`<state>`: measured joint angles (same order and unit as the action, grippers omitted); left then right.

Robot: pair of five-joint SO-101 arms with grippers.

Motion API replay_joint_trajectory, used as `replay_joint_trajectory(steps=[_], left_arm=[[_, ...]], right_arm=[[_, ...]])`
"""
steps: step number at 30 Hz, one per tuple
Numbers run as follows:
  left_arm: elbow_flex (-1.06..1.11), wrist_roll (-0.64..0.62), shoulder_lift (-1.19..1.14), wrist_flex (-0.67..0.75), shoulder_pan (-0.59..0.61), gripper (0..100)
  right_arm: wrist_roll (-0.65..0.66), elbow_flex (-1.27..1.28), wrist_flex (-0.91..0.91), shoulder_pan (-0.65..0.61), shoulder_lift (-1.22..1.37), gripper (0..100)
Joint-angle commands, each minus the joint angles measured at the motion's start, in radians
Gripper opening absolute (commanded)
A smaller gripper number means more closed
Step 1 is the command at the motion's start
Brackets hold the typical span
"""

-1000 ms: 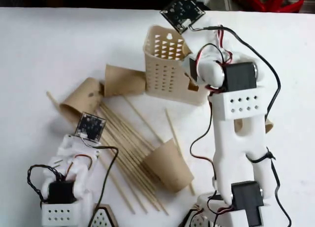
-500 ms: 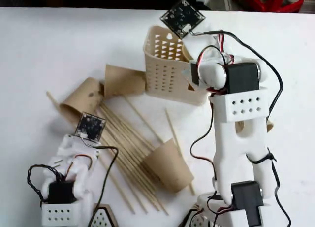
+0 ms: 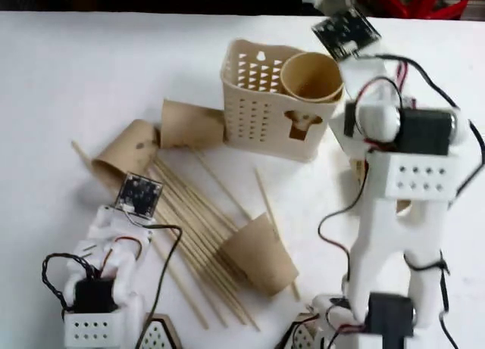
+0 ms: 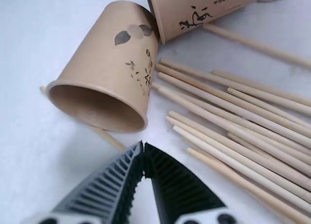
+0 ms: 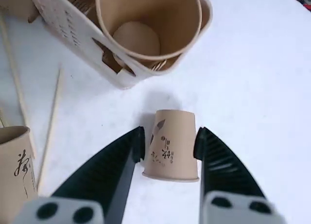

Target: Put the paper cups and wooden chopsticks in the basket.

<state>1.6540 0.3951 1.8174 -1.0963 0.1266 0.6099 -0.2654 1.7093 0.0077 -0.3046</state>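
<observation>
One cup point(image 3: 311, 75) stands upright in the basket point(image 3: 258, 118), uncovered now that my right gripper point(image 5: 168, 136) has swung off the basket's top to the side away from the chopsticks point(image 3: 198, 216). It hangs there wide open and empty, straddling a fallen cup point(image 5: 172, 151), likely my next pick. My left gripper point(image 4: 144, 153) is closed on nothing beyond the chopsticks from the basket.

Your white table point(image 3: 83, 69) bears the basket point(image 3: 254, 122), a spread of wooden chopsticks point(image 3: 197, 232), three paper cups point(image 3: 259, 255) on their sides and a fourth cup point(image 5: 172, 144) near the basket
</observation>
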Motion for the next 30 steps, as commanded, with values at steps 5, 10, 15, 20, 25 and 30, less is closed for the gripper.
replay_joint_trajectory(steps=[5, 10, 15, 20, 25, 30], left_arm=[[-0.009, 0.011, 0.005, 0.026, 0.008, 2], [-0.002, 0.011, 0.005, 0.028, 0.008, 2], [0.000, 0.011, 0.005, 0.028, 0.008, 2], [0.000, 0.011, 0.005, 0.028, 0.008, 2], [0.000, 0.011, 0.005, 0.028, 0.008, 2], [0.000, 0.011, 0.005, 0.028, 0.008, 2]], right_arm=[[-0.025, 0.319, 0.004, 0.079, -0.272, 17.1], [-0.121, 0.519, -0.036, 0.142, -0.395, 17.3], [-0.166, 0.752, -0.180, 0.186, -0.435, 17.3], [-0.178, 0.985, -0.392, 0.209, -0.438, 17.3], [-0.178, 1.076, -0.456, 0.211, -0.443, 17.3], [-0.178, 1.112, -0.478, 0.214, -0.443, 17.3]])
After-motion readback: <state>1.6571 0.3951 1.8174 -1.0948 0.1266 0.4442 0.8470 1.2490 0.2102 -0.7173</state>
